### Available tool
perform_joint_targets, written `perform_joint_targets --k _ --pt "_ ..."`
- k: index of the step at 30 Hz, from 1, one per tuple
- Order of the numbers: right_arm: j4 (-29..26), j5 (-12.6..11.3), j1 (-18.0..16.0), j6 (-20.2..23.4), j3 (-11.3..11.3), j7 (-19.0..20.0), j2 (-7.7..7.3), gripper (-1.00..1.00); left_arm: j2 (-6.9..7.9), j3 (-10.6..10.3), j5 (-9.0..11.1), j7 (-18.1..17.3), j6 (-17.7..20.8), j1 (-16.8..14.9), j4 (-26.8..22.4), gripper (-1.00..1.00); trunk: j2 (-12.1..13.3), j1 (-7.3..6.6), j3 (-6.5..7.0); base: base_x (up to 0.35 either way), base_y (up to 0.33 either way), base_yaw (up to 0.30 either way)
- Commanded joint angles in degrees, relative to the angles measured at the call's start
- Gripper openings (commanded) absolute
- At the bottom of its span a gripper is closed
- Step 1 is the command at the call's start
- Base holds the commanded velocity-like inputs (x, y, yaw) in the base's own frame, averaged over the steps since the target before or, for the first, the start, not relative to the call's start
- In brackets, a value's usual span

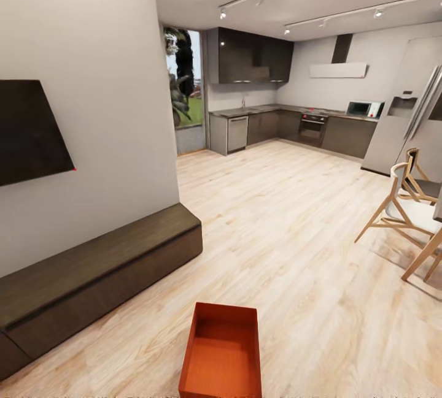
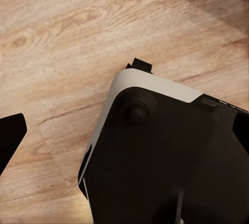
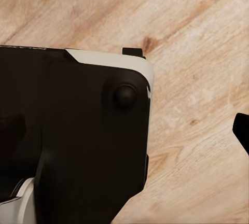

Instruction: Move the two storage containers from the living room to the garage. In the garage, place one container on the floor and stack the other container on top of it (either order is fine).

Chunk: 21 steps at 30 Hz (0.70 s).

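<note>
Head view, from the left: a dark screen hangs on the beige wall above a long dark bench. One orange bin sits on the plank floor at the bottom centre, empty. Kitchen cabinets stand far behind; wooden chairs stand at the right. Both wrist views show the robot's base over planks; whether either gripper is wide or narrow, I cannot tell.
</note>
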Motion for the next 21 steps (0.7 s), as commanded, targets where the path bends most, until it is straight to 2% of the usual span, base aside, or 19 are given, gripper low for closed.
perform_joint_targets --k 1,21 --pt "0.2 0.0 -0.1 -0.3 0.3 0.1 -0.01 1.00 -0.01 0.4 0.0 0.1 -0.1 0.0 0.0 1.00 -0.1 0.02 -0.19 0.000 0.000 0.000" --pt "0.2 0.0 -0.1 -0.3 0.4 0.1 -0.04 1.00 -0.01 0.4 0.0 0.1 -0.1 -0.1 0.0 1.00 -0.1 0.02 -2.02 0.000 0.000 0.000"
